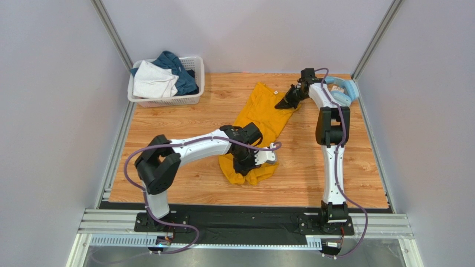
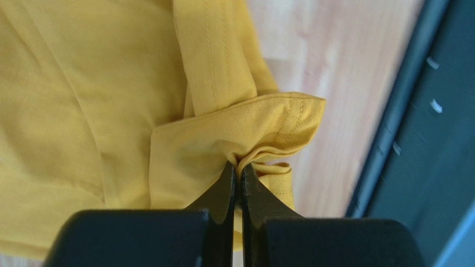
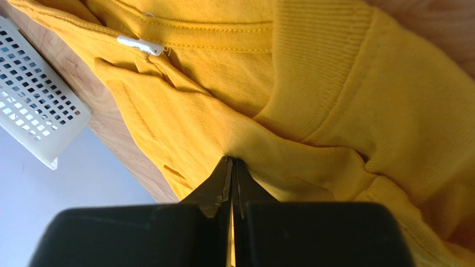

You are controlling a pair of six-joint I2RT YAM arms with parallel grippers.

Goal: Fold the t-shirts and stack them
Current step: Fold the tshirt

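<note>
A mustard-yellow t-shirt lies in a long crumpled strip across the middle of the wooden table. My left gripper is at its near end, shut on a pinch of hemmed cloth between its fingertips. At the far end my right gripper is shut on the same shirt beside the ribbed collar, the cloth bunching at its tips. A white t-shirt and a dark teal-blue one sit piled in the basket.
The white lattice basket stands at the table's far left corner, its wall also showing in the right wrist view. Light-blue headphones lie at the far right edge behind the right arm. A black rail runs along the near edge.
</note>
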